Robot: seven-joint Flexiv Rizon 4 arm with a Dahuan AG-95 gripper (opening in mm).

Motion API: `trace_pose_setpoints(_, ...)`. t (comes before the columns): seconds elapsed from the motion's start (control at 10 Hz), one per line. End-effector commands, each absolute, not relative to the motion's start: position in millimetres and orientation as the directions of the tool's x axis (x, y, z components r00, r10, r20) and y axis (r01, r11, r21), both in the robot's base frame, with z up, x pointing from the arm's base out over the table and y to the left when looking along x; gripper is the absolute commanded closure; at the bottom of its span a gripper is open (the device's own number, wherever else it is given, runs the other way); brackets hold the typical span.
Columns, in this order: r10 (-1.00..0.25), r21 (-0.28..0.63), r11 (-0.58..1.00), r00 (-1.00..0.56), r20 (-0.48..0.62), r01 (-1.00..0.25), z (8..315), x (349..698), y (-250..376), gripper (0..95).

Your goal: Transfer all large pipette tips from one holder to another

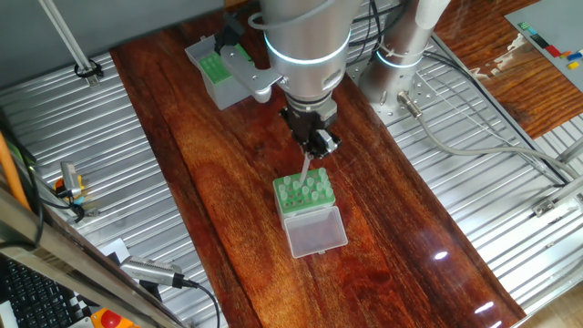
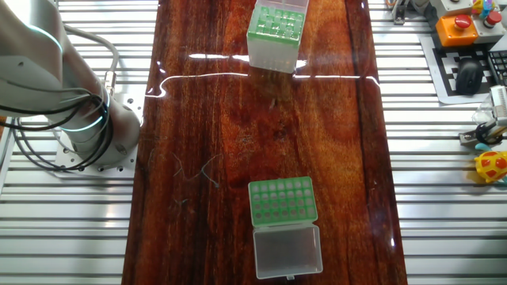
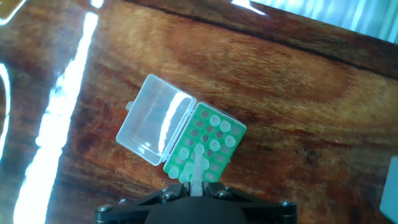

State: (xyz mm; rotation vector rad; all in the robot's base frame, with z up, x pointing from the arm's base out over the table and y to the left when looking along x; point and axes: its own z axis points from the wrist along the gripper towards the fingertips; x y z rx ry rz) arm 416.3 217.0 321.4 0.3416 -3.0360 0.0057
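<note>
My gripper (image 1: 316,143) hangs right over the low green holder (image 1: 303,194), whose clear lid (image 1: 315,230) lies open toward the table front. It is shut on one large pipette tip (image 1: 308,169), which hangs well above the rack top. In the hand view the pale tip (image 3: 198,167) sticks out from between the fingers of the gripper (image 3: 198,186), over the holder (image 3: 219,149) and its several seated tips. The taller translucent box (image 1: 217,69) with the green insert stands at the back left. The other fixed view shows the holder (image 2: 282,201) and the box (image 2: 275,32), without the gripper.
The robot base (image 1: 401,55) stands at the back right of the wooden table (image 1: 228,182). Ribbed metal plates (image 1: 82,137) flank the wood on both sides. Cables and small tools lie on the left plate (image 1: 68,187). In the hand view a pale box edge (image 3: 392,186) shows at the far right.
</note>
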Motion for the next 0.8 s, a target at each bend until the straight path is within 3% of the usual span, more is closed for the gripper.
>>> trace_pose_setpoints(0.1, -0.391, 0.033, 0.920, -0.918, 0.071, -0.389, 317.9, 412.2, 127.1, 95.0)
trace_pose_setpoints(0.4, -0.417, 0.040, 0.909, -0.906, 0.064, -0.416, 317.5, 412.6, 119.9, 95.0)
trace_pose_setpoints(0.8, -0.323, 0.019, 0.946, -0.943, 0.078, -0.322, 317.5, 412.6, 119.9, 95.0)
